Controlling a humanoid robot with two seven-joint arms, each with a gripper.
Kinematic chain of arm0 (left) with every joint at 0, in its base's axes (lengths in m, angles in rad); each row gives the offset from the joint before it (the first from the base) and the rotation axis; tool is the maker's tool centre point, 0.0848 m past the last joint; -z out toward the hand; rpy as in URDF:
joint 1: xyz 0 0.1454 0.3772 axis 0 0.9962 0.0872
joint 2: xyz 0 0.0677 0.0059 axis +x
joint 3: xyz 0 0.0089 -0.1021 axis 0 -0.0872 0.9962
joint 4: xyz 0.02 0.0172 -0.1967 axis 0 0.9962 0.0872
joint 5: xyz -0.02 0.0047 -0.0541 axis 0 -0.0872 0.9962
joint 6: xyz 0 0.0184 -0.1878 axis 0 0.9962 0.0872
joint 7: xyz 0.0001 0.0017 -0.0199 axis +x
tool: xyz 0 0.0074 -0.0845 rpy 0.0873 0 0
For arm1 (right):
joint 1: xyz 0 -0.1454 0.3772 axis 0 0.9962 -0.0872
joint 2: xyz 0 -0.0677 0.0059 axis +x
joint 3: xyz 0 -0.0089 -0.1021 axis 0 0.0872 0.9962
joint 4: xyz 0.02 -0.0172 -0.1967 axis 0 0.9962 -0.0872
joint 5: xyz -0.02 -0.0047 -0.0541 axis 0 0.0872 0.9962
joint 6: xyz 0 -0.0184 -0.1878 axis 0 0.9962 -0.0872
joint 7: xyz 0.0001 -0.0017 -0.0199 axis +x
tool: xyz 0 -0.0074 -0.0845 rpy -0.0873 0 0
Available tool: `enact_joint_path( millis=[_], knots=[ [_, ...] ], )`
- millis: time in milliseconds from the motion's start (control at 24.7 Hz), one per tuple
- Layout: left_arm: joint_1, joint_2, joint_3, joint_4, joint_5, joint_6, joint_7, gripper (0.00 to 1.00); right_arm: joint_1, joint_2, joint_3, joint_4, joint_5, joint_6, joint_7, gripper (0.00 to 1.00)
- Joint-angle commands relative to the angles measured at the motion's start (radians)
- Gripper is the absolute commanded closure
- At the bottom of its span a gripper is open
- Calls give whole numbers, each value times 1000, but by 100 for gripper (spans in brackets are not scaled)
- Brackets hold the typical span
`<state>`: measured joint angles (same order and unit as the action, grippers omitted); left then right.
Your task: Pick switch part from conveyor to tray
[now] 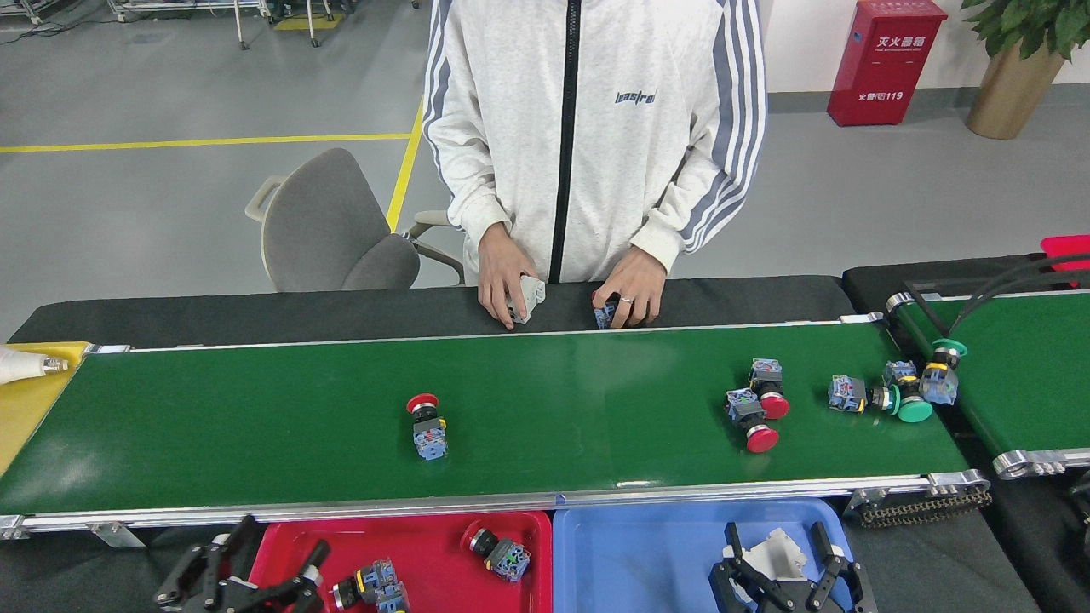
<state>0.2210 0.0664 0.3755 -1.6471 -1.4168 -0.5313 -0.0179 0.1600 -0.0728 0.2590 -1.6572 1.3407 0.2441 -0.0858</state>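
While the left pincer (255,579) gapes empty, the right pincer (779,566) has released a white part (773,552) into the blue tray (639,553)

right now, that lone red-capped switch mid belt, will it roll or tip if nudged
The red-capped switch lies on its side on the conveyor, so tipping seems unlikely. Its round cap may make it pivot or roll slightly; the blocky blue base probably stops it. It looks rigid, likely light.
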Motion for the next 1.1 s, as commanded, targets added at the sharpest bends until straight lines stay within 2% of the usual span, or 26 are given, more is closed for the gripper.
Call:
enact_joint_path(
  millis=[0, 122, 203, 406, 608, 892, 1055],
  knots=[
    [-6, 4, -1, -13, -7, 47, 9, 0, -40, 28, 6, 14, 26, 12, 61, 1],
    [-17, 3, -6, -14, -27, 47, 7, 0, -122, 71, 13, 93, 75, 69, 78, 1],
    [-48, 1, -27, -14, -65, 47, 7, 0, -185, 99, 25, 162, 78, 92, 81, 1],
    [-196, -25, -148, 18, -208, 96, -8, 0, -300, 130, 29, 275, 77, 95, 83, 1],
    [-299, -36, -194, 138, -209, 111, -74, 0, -389, 154, 29, 383, 75, 112, 81, 1],
    [-396, -23, -187, 319, -208, 111, -74, 0, -513, 180, 29, 553, 67, 115, 81, 1],
    [-439, -23, -187, 388, -209, 114, -74, 0, -614, 223, 29, 689, 66, 115, 75, 1]
  ],
)
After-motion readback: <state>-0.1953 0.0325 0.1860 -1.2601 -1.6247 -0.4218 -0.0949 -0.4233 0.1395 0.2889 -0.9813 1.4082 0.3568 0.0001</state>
